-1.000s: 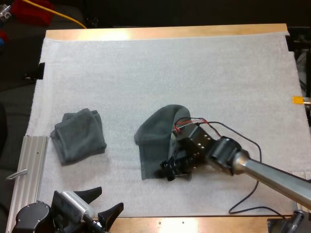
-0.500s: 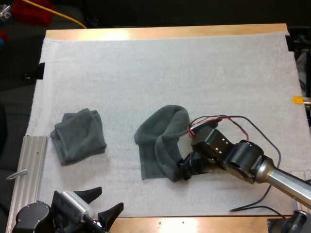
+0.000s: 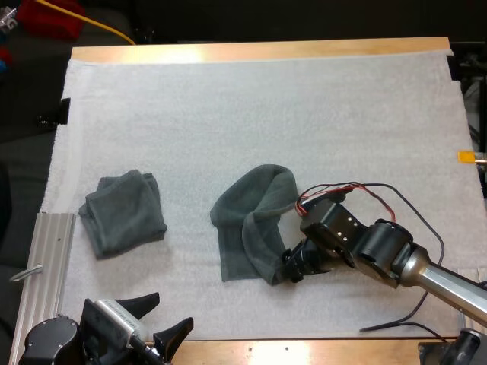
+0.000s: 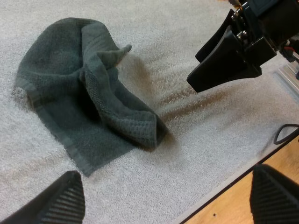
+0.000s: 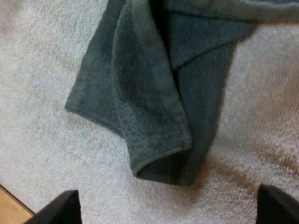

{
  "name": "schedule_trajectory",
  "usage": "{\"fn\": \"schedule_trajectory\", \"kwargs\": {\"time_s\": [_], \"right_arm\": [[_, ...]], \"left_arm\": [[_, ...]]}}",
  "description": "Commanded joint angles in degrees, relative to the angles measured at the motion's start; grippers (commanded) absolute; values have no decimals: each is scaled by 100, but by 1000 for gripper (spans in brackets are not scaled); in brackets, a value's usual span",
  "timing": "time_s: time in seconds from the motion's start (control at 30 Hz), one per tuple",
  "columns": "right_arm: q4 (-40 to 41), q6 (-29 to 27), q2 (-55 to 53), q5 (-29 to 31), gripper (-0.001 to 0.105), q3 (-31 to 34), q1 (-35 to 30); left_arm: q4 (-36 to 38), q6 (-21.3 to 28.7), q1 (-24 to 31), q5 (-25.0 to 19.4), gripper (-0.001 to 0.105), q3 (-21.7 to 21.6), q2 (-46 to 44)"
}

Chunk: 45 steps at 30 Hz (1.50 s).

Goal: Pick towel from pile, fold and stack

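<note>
— While the right fingers (image 3: 292, 268) hang low over the mat, where is the loose towel (image 3: 247, 228)?
— It lies on the white mat (image 3: 266, 106), about midway between the left and right edges of the surface (image 3: 251, 52) and closer to its near edge. One side is flopped over into a thick roll, and the near end lies flat.
— Are the right fingers on it?
— No. They stand apart, just beside the near end of that roll, on its right side, clamped on nothing. From the right wrist, the towel's corner shows between the two tips, with bare mat on either side.
— And the left fingers (image 3: 141, 303)?
— Spread wide too, holding nothing, at the near left corner of the surface, well apart from both towels.
— Both?
— A second, folded towel (image 3: 122, 214) rests near the mat's left edge, beside a metal rail (image 3: 46, 258).
</note>
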Motion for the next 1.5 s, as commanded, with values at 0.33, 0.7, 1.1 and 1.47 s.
{"fn": "schedule_trajectory", "kwargs": {"time_s": [0.33,0.7,1.1,1.47], "right_arm": [[-1028,1425,129,-1376,72,629,-473],[-3212,3185,203,-1767,72,1655,-490],[-3998,3970,1161,-1883,70,1711,-463],[-4653,4274,1586,-1724,68,1711,-463]], "left_arm": [[-2,-4,-21,68,70,-32,14],[-2,-4,-21,68,70,-32,14],[-2,-4,-21,68,70,-32,14],[-2,-4,-21,68,70,-32,14]]}}
